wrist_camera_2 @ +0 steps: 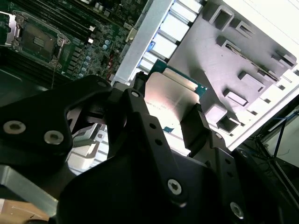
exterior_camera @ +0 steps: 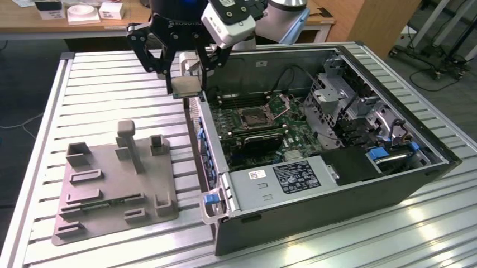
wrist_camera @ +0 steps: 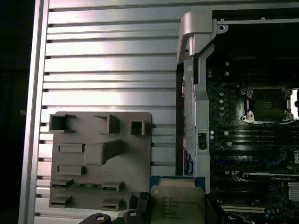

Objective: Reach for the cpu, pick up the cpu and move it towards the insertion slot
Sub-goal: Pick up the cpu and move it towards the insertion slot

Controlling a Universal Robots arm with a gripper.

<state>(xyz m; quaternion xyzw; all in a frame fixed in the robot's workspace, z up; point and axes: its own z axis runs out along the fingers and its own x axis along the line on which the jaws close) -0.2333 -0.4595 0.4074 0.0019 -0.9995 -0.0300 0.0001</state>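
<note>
The cpu (exterior_camera: 186, 85), a flat square chip with a silvery top, hangs in the air with my gripper (exterior_camera: 187, 91) shut on it. It is above the open computer case's left wall, on the exterior view's left of the motherboard. In both wrist views the cpu (wrist_camera_2: 172, 95) (wrist_camera: 178, 201) sits between the black fingers (wrist_camera_2: 194, 123). The insertion slot (exterior_camera: 255, 116) (wrist_camera_2: 37, 39) (wrist_camera: 267, 103), a shiny square frame with a dark centre, lies on the motherboard with its hinged plate raised, some way from the chip.
A grey plastic tray (exterior_camera: 111, 178) (wrist_camera: 100, 154) with raised blocks lies on the slatted aluminium table (exterior_camera: 111, 89). The open case (exterior_camera: 387, 184) holds a power supply (exterior_camera: 287, 176), a drive cage (exterior_camera: 339, 92) and cables. A wooden desk (exterior_camera: 22, 19) stands behind.
</note>
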